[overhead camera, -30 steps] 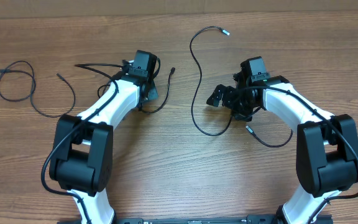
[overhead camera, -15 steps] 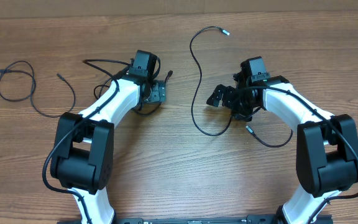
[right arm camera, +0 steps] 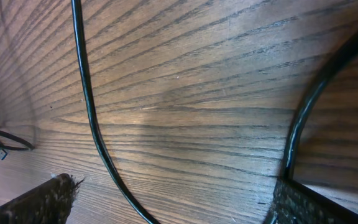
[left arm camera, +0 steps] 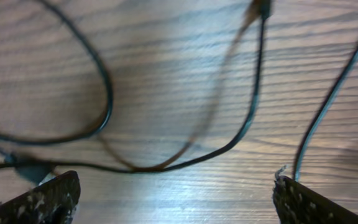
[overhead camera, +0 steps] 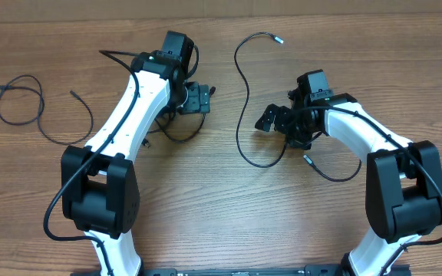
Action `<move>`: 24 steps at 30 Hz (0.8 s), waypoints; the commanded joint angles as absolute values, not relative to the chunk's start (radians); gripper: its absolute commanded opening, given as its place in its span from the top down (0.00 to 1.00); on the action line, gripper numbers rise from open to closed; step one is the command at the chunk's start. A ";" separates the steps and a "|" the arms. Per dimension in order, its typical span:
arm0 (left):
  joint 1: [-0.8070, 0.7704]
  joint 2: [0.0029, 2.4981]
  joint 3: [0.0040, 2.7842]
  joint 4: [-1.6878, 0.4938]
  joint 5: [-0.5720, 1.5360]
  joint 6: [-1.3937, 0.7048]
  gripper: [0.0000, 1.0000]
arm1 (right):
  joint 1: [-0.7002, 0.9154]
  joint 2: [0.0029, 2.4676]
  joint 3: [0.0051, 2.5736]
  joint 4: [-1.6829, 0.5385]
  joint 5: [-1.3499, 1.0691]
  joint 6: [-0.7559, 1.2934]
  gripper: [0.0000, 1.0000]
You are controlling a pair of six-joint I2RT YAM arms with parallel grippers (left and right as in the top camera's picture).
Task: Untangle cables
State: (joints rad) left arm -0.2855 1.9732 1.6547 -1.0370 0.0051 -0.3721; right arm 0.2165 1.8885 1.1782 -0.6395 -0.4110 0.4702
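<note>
Three thin black cables lie apart on the wooden table. One cable point(overhead camera: 186, 139) curls just below and beside my left gripper point(overhead camera: 198, 98), which is open and holds nothing. In the left wrist view that cable point(left arm camera: 247, 124) loops on the wood ahead of the wide-apart fingertips point(left arm camera: 48, 199). A long cable point(overhead camera: 243, 107) with a silvery plug runs down the middle to my right gripper point(overhead camera: 275, 119), also open. In the right wrist view this cable point(right arm camera: 89, 112) passes between the spread fingertips point(right arm camera: 303, 199), untouched. A third cable point(overhead camera: 40, 103) lies looped at the far left.
Thicker black wires run along both white arms. Another cable stretch point(right arm camera: 303, 118) curves by the right finger. The table's far edge point(overhead camera: 359, 14) runs along the top of the overhead view.
My left gripper has opened and let go of the cable it was pinching, then moved toward the far side of the table. The cable has settled on the wood. The right arm has not moved.
</note>
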 commanded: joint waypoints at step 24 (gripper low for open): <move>-0.272 1.975 1.343 -0.660 -0.232 -0.531 0.41 | 0.215 1.864 1.179 -0.634 -0.404 0.471 0.00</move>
